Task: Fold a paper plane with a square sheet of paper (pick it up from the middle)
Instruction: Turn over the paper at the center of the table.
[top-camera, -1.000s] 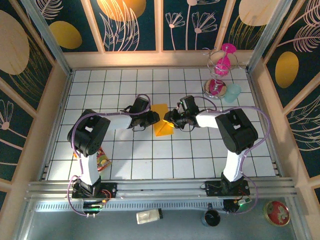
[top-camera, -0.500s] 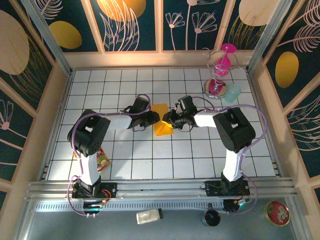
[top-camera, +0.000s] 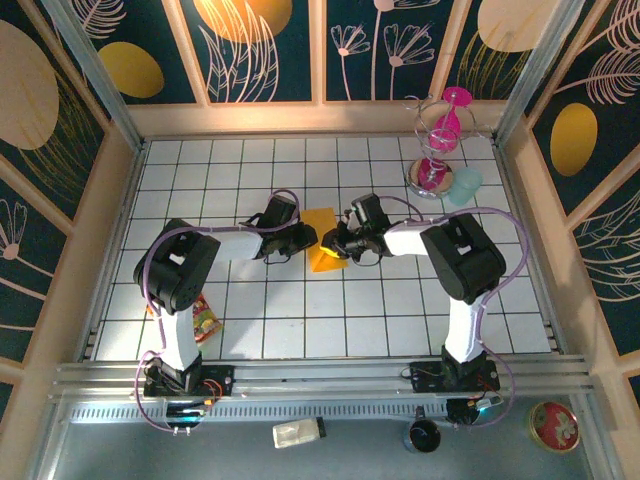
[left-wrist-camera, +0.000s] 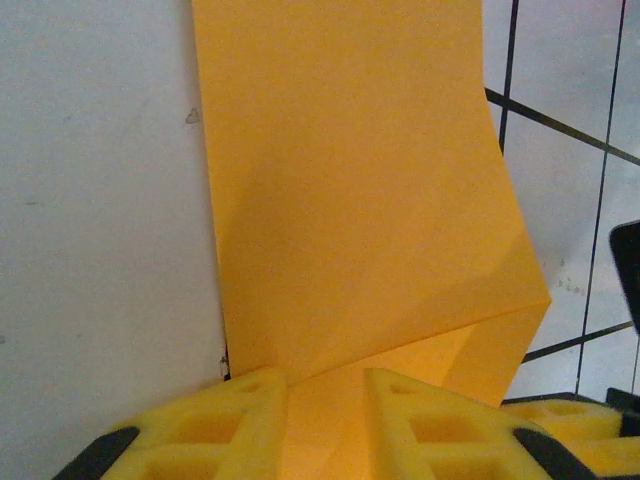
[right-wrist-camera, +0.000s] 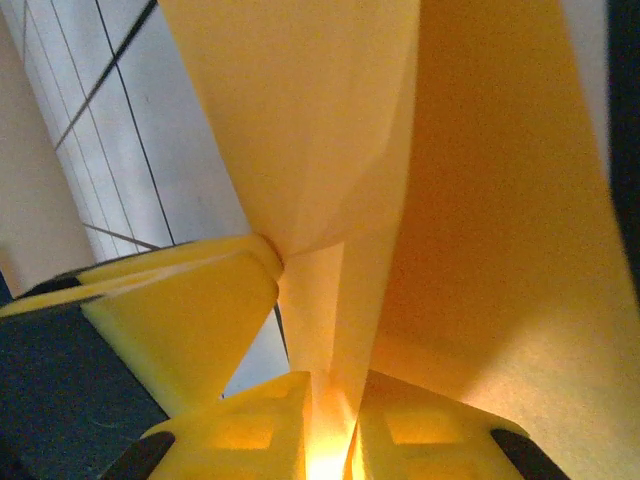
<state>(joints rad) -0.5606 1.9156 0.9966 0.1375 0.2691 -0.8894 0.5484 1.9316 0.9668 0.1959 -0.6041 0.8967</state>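
The square sheet of paper is orange-yellow, creased and partly folded, and lies mid-table between both grippers. My left gripper meets it from the left. In the left wrist view its yellow fingers stand apart over the sheet, which is creased between them. My right gripper comes in from the right. Its jaws are closing on a raised fold of the sheet. A yellow finger of the other gripper presses next to that fold. The paper plane is out of view.
A red-yellow snack packet lies by the left arm's base. A pink hourglass in a wire stand and a pale teal cup stand at the back right. Wooden walls ring the tiled floor.
The right gripper has shifted slightly left and is closing on the paper fold. The left gripper's jaws have narrowed a little. The sheet stays in place.
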